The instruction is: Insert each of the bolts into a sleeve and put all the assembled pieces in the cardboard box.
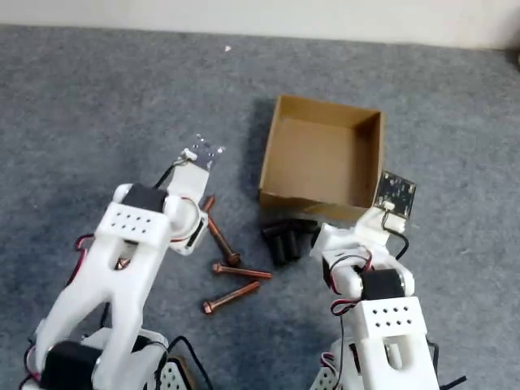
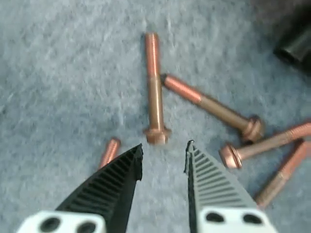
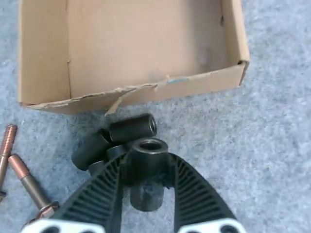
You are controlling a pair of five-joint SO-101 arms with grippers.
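My left gripper [image 2: 164,151] hangs open just above the carpet, its fingertips on either side of the head of a copper bolt [image 2: 154,87]. Several more copper bolts [image 2: 214,109] lie spread beside it, and they show by the left arm [image 1: 146,219] as bolts [image 1: 240,270] in the high view. My right gripper [image 3: 148,162] is shut on an upright black sleeve [image 3: 148,154], just right of the cluster of black sleeves [image 1: 284,240] in front of the cardboard box [image 1: 309,205]. Other sleeves [image 3: 131,128] lie to its left. The box [image 3: 194,85] is open with nothing in it.
Grey carpet covers the whole work surface, with a pale wall edge along the far side. The right arm [image 1: 382,309] stands at the box's near right corner. One black sleeve [image 2: 296,46] lies beyond the bolts. Two bolts [image 3: 26,184] lie beside the sleeve cluster.
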